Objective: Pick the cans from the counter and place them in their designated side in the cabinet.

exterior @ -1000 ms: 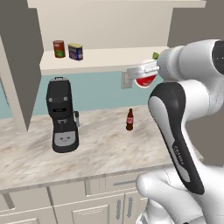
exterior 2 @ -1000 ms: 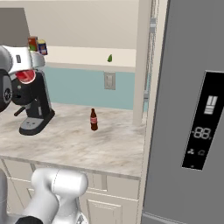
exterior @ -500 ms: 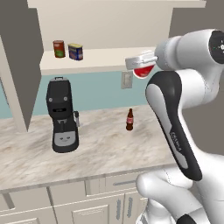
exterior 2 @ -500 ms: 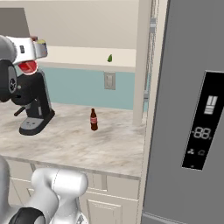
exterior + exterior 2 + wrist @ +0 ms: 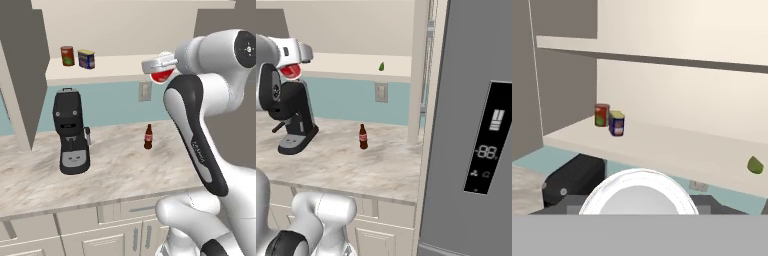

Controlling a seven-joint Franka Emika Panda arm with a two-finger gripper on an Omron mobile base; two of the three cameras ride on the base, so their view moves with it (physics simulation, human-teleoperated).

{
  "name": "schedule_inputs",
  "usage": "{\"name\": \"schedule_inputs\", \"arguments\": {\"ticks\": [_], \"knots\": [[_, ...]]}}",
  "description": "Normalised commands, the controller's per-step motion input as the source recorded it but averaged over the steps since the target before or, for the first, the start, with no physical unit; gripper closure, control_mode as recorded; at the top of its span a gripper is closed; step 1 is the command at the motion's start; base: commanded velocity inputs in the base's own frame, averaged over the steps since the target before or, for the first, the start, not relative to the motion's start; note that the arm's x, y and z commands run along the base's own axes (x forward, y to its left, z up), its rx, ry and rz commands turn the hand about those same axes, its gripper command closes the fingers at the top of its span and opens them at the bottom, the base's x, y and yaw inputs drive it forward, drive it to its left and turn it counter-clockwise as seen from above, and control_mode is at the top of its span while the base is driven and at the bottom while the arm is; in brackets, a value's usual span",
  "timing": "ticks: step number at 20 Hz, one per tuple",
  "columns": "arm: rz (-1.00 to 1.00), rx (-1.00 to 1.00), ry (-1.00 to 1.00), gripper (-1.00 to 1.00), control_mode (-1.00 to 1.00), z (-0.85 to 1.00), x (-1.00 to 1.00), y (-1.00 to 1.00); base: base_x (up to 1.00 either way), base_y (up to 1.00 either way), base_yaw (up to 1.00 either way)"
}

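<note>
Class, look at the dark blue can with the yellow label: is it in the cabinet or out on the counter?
In the cabinet. The dark blue can stands upright on the shelf board, beside the dark red can.

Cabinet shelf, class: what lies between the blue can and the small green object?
Nothing: the hand view shows bare shelf between the blue can and the green object.

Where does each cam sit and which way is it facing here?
Left base view: behind the arm on its left, facing forward and down at the counter and the cabinet shelf; the white arm rises at the right, the tool holding the red can.
Right base view: behind the arm on its right, facing the same counter; the arm stands at the left.
Hand view: on the hand, facing the cabinet shelf with the blue can; the held can's top sits at the bottom.
Shared: both base views show the coffee machine and brown bottle.
</note>
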Motion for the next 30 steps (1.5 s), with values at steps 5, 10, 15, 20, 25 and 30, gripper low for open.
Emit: {"name": "schedule_inputs", "arguments": {"ticks": [5, 10, 15, 20, 25, 30], "knots": [[0.00, 0.00, -0.02, 1.00, -1.00, 0.01, 0.17, 0.02, 0.00, 0.00, 0.00], [0.00, 0.00, -0.01, 1.00, -1.00, 0.00, 0.19, 0.06, 0.00, 0.00, 0.00], [0.00, 0.00, 0.00, 1.00, -1.00, 0.00, 0.21, 0.06, 0.00, 0.00, 0.00], [0.02, 0.00, 0.00, 1.00, -1.00, 0.00, 0.16, 0.00, 0.00, 0.00, 0.00], [0.03, 0.00, 0.00, 1.00, -1.00, -0.04, 0.16, 0.07, 0.00, 0.00, 0.00], [0.03, 0.00, 0.00, 1.00, -1.00, -0.04, 0.13, 0.11, 0.00, 0.00, 0.00]]}}
